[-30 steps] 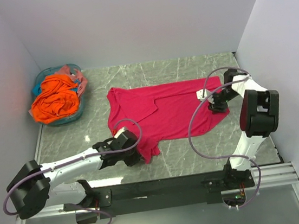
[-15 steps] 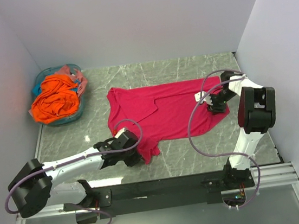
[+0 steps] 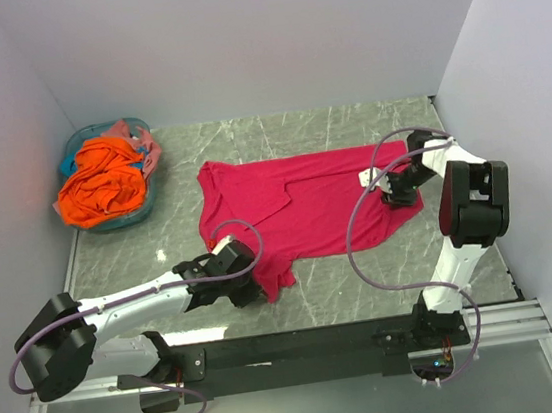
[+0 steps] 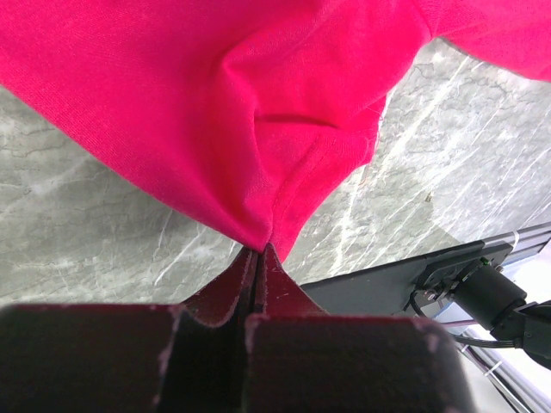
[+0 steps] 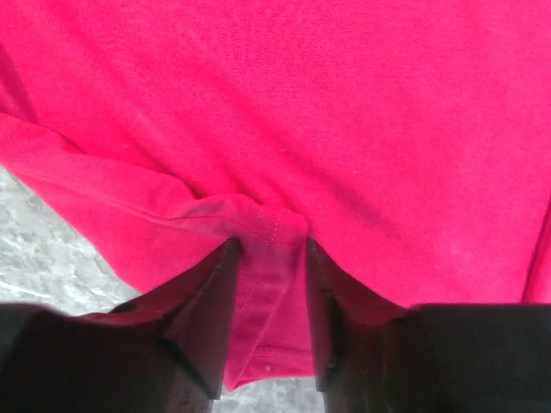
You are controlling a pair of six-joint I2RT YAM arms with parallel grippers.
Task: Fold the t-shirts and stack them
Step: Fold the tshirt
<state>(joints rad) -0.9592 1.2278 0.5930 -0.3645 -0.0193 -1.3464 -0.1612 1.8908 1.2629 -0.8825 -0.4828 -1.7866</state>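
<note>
Now, your left tool is squeezed shut on a corner of the crimson-pink t-shirt. That shirt lies spread out in the middle of the table. Your right tool is only a little open. The shirt's right hem sits between its fingers but is not pinched. If you lift now, I think the right side could slip out and the fold would go crooked. Pulling hard on the left could bunch the cloth up.

The top view shows the whole shirt. It also shows the orange t-shirt and the salmon-pink t-shirt in the teal basket at the far left. The wrist views miss those, but only they show how each tool sits on the cloth.
</note>
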